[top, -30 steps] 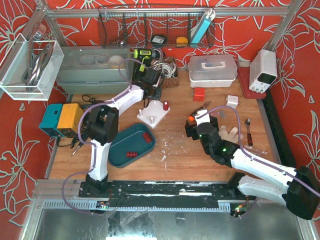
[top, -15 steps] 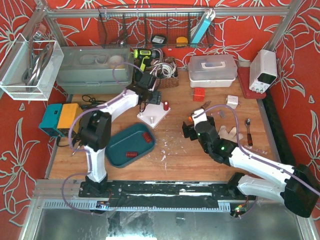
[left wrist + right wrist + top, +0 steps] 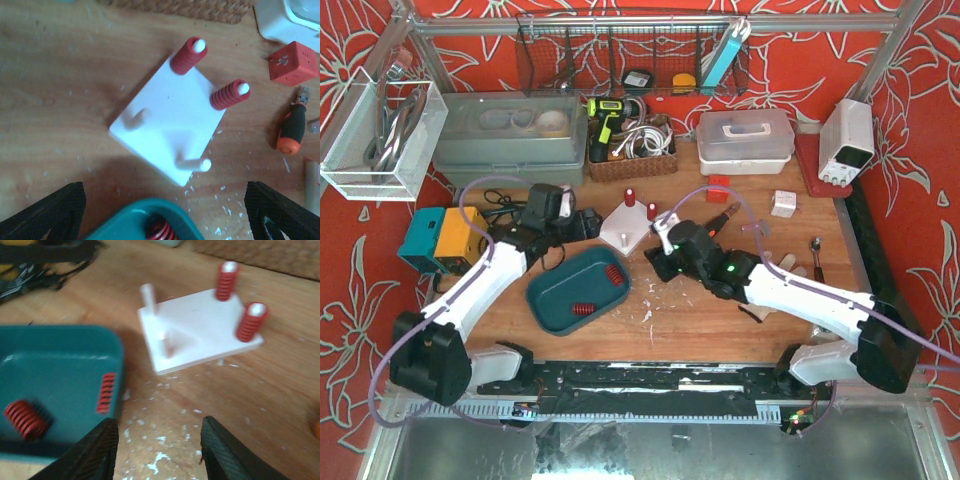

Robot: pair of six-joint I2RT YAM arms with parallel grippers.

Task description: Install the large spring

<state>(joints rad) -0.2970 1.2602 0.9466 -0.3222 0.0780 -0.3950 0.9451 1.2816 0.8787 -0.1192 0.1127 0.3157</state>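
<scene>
The white peg board [image 3: 623,235] carries two red springs on its far pegs [image 3: 186,56] [image 3: 227,95]; two pegs stand bare. In the teal tray [image 3: 552,300] lie a thick red spring [image 3: 22,419] and a thinner one [image 3: 106,392]; in the top view the thick spring [image 3: 583,309] is nearer me. My left gripper [image 3: 582,225] hangs left of the board, open and empty, and in the left wrist view the left gripper [image 3: 164,186] is above the tray's edge. My right gripper [image 3: 658,262], seen in its wrist view [image 3: 157,422], is over bare wood between tray and board, open with nothing in it.
An orange-handled screwdriver [image 3: 290,132] and a red cube [image 3: 292,61] lie right of the board. A wicker basket [image 3: 630,150], a grey bin [image 3: 505,140] and a white lidded box [image 3: 745,135] line the back. A blue and yellow box [image 3: 445,238] sits at the left.
My left gripper opened and pulled back left from the board, leaving a second spring on a far peg. My right arm swung left toward the tray, its jaws narrower.
</scene>
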